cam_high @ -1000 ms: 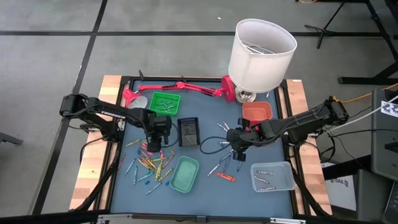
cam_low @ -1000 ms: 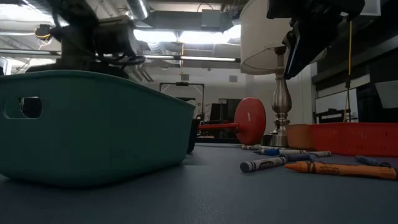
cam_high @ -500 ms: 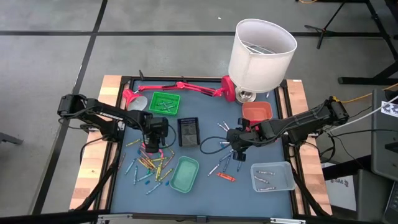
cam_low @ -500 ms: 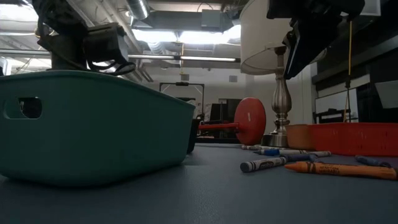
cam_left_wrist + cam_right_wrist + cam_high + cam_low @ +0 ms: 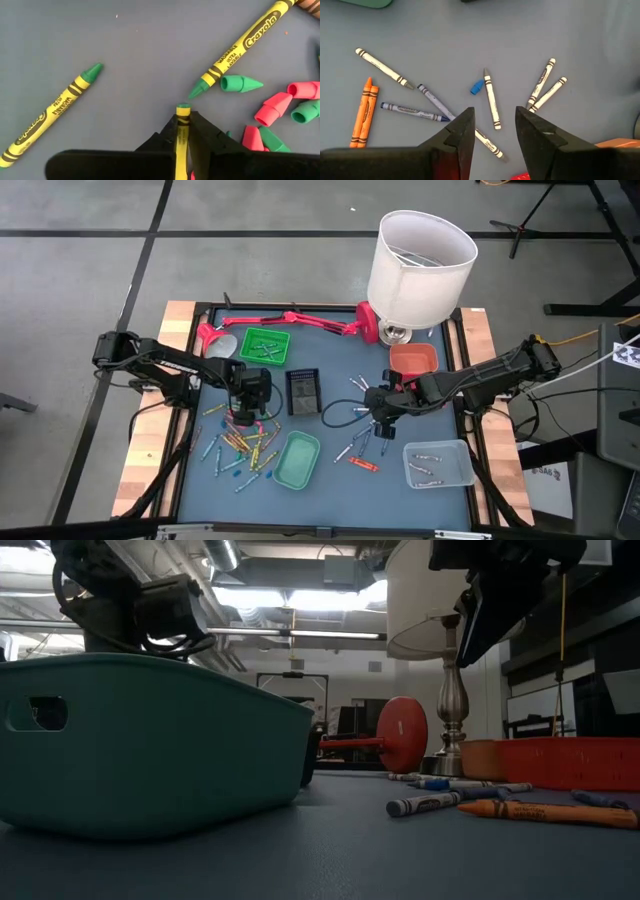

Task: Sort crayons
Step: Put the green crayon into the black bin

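A pile of crayons (image 5: 242,446) in many colours lies at the table's left-centre, with loose pencil-cap erasers (image 5: 274,107) beside it. My left gripper (image 5: 243,420) stands over that pile, pointing steeply down and shut on a green crayon in a yellow wrapper (image 5: 182,131). Two more yellow-wrapped green crayons (image 5: 55,115) (image 5: 240,47) lie flat on the mat nearby. My right gripper (image 5: 492,125) hangs open above scattered white, blue and orange crayons (image 5: 491,97) at the right-centre, touching none of them. My left gripper pinches the green crayon's wrapped shaft between its two fingers, close to its flat green end (image 5: 183,108), which pokes out from between the fingertips. The fingers come from above, slanting down, and the crayon lies across them. Whether the crayon rests on the mat I cannot tell.
Trays stand around the table: a green tray (image 5: 265,343), a black tray (image 5: 303,391), a teal tray (image 5: 298,460), an orange tray (image 5: 413,359) and a clear tray (image 5: 438,464). A white-shaded lamp (image 5: 420,265) and a red desk lamp (image 5: 290,319) line the far edge.
My left gripper has come down a little onto the crayon pile, with a slight roll of its wrist.
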Tool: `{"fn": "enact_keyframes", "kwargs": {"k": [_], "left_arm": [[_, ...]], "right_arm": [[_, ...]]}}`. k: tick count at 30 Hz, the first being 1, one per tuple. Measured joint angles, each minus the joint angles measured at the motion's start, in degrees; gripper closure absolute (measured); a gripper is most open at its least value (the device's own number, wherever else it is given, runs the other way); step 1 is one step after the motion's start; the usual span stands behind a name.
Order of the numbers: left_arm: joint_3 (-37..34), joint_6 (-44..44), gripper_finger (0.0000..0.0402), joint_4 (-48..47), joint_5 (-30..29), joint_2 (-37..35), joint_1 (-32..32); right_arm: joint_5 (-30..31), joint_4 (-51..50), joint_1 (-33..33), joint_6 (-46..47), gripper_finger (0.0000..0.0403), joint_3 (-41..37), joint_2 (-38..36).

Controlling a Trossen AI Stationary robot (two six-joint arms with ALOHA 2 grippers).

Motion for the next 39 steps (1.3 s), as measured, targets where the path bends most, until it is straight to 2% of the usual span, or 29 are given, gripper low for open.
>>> {"fn": "enact_keyframes", "kwargs": {"k": [13, 27, 31, 39], "left_arm": [[4.1, 1.0, 0.0394, 0.3, -2.3, 0.3, 0.1], [14.5, 4.2, 0.0394, 0.0, -1.1, 0.1, 0.0], [15.5, 4.2, 0.0394, 5.9, -1.0, 0.1, 0.0], [15.5, 2.5, 0.0394, 25.4, -0.3, 0.8, 0.0]], "right_arm": [[0.0, 0.0, 0.0, 0.0, 0.0263, 0.0, 0.0], [0.0, 0.0, 0.0, 0.0, 0.0263, 0.0, 0.0], [0.0, 0.0, 0.0, 0.0, 0.0263, 0.0, 0.0], [0.1, 0.5, 0.0, 0.0, 0.0263, 0.0, 0.0]]}}
